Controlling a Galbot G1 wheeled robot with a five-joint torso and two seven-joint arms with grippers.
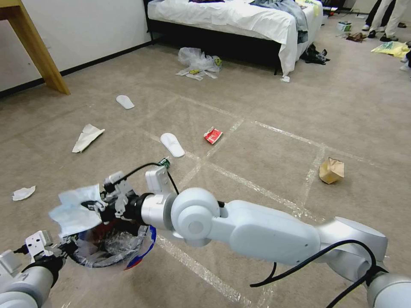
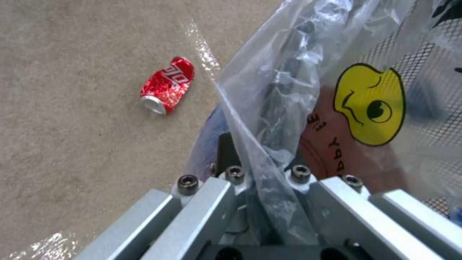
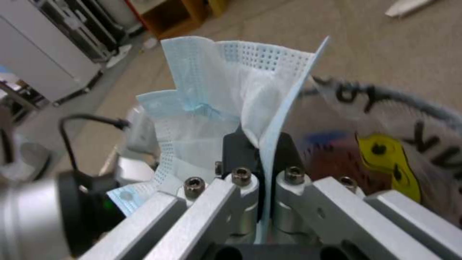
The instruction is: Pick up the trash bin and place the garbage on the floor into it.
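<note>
The right gripper (image 1: pixel 97 208) pinches a light-blue pleated face mask (image 1: pixel 75 212) above the small red bag-lined trash bin (image 1: pixel 112 250), whose rim the left gripper (image 1: pixel 64 249) clamps, off the beige carpet floor (image 1: pixel 265 145).

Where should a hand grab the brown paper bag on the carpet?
Grip the brown paper bag by its crumpled top edge, coming from above. It sits upright and puffed, alone on the carpet, and the pinched folds give thin fingers something to close on.

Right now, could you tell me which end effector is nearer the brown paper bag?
Right. The right end effector holds a blue mask above the trash bin; the left end effector grips its rim, farther from the brown paper bag.
</note>
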